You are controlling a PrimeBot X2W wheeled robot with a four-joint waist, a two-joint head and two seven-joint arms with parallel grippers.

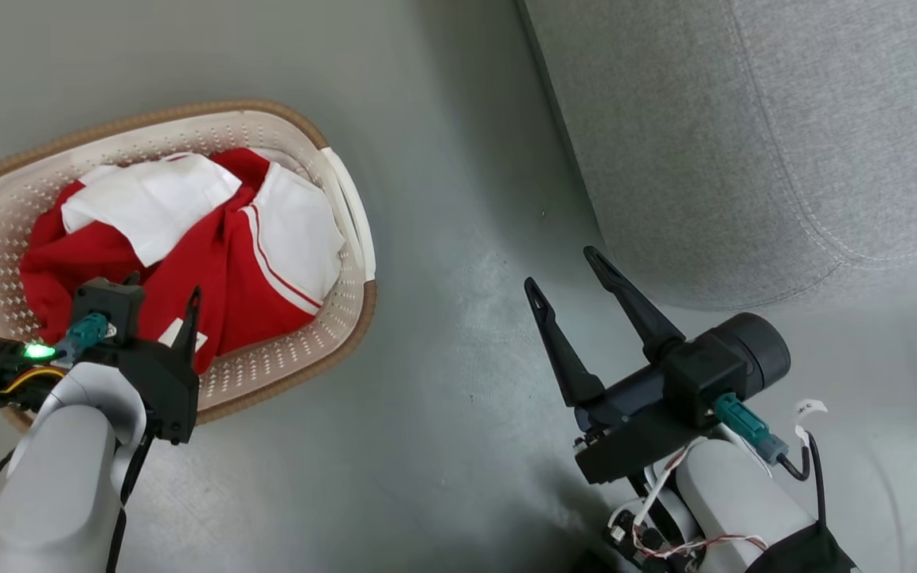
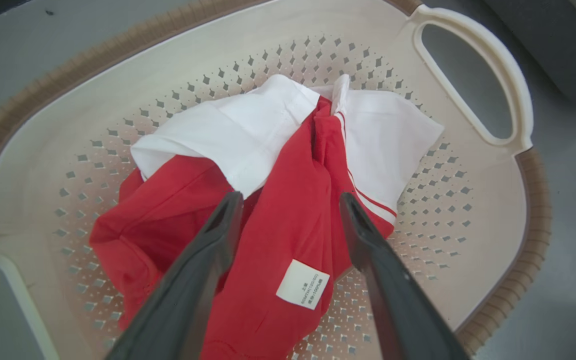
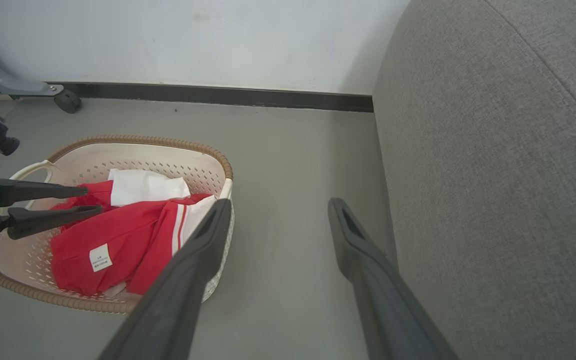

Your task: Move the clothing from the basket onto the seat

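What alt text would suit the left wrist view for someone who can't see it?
The left gripper holds its two dark fingers open over crumpled red-and-white clothing lying in a cream perforated laundry basket with a brown woven-look rim. A small white tag shows on the red fabric between the fingers.

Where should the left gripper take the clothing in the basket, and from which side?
Pinch the raised red fold mid-pile, between the white panels, coming straight down from above. The clothing lies crumpled low in the basket, whose walls block the sides; the left gripper, fingers open, hangs just above it.
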